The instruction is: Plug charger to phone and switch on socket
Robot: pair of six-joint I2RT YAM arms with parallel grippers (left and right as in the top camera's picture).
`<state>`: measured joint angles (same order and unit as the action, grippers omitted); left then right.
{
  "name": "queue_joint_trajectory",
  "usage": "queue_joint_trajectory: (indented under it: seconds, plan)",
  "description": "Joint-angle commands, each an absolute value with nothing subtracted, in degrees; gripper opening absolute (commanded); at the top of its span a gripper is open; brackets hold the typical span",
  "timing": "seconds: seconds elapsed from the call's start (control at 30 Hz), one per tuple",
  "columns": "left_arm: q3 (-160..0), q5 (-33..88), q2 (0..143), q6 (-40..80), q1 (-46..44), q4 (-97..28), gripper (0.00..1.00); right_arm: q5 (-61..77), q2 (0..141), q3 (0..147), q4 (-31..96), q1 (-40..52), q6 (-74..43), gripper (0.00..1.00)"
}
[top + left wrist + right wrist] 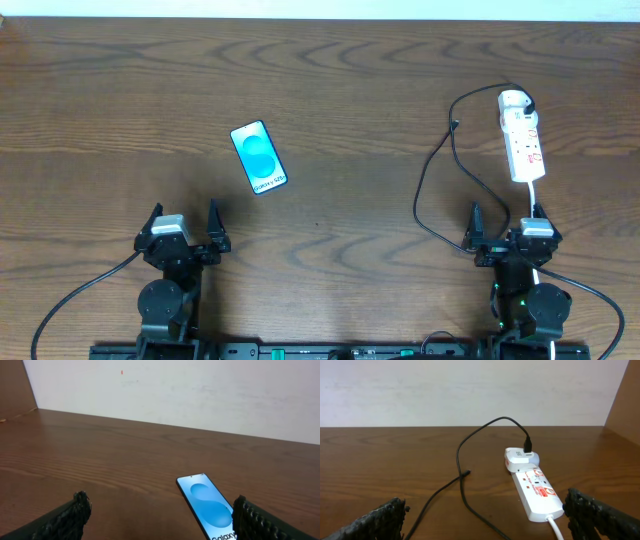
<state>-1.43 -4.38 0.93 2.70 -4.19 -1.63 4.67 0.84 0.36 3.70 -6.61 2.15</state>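
The phone [259, 157] lies flat on the wooden table left of centre, its blue screen with a cyan oval facing up. It also shows in the left wrist view [207, 505]. My left gripper [184, 232] is open and empty, near the front edge, below and left of the phone. The socket [522, 138] is a white power strip at the right, also in the right wrist view [535, 490]. The charger [440, 170] cable loops from a white adapter on the strip; its plug tip [467, 473] lies loose on the table. My right gripper [508, 228] is open and empty just in front of the strip.
The strip's white cord [533, 195] runs toward the right arm base. A white wall [175, 390] stands behind the table. Thick black robot cables trail at the front left [80, 295] and front right [600, 295].
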Motion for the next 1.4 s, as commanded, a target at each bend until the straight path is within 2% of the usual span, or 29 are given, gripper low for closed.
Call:
queue_joint_trajectory:
  seconds: [0.0,1.37]
  plan:
    - [-0.2,-4.9,1.1,1.9,-4.0,-3.6,0.92,4.7,0.6,0.3,4.0,-6.5,2.9,0.99]
    - [-6.6,-4.9,1.3,4.3,-4.0,-2.5,0.92,4.7,0.6,0.3,4.0,-6.5,2.9,0.99]
